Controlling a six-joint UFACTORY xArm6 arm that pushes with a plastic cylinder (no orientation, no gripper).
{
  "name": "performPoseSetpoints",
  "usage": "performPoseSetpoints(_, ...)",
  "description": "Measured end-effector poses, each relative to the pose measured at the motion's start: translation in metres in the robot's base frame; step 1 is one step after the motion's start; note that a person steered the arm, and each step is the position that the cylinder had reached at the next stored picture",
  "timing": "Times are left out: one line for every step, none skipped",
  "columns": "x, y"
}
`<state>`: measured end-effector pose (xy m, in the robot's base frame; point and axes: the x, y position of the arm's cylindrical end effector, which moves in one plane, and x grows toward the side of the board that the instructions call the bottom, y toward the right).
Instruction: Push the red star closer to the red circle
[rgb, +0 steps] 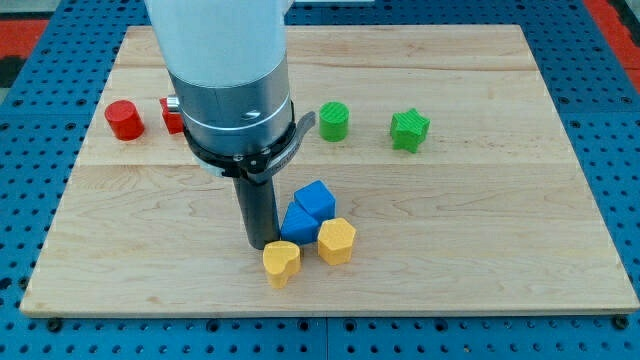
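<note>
The red circle stands near the board's left edge. The red star lies just to its right, mostly hidden behind the arm's grey and white body. My tip is at the end of the dark rod, well to the lower right of both red blocks. It sits just left of a blue block and just above a yellow heart-like block.
A second blue block and a yellow hexagon-like block cluster right of my tip. A green circle and a green star lie at the upper right. The wooden board ends near the view's bottom.
</note>
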<state>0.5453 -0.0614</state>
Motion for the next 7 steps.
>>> performPoseSetpoints(0.000, 0.000)
performPoseSetpoints(-0.001, 0.000)
performPoseSetpoints(-0.004, 0.000)
performPoseSetpoints(-0.010, 0.000)
performPoseSetpoints(-0.020, 0.000)
performPoseSetpoints(-0.035, 0.000)
performPoseSetpoints(-0.047, 0.000)
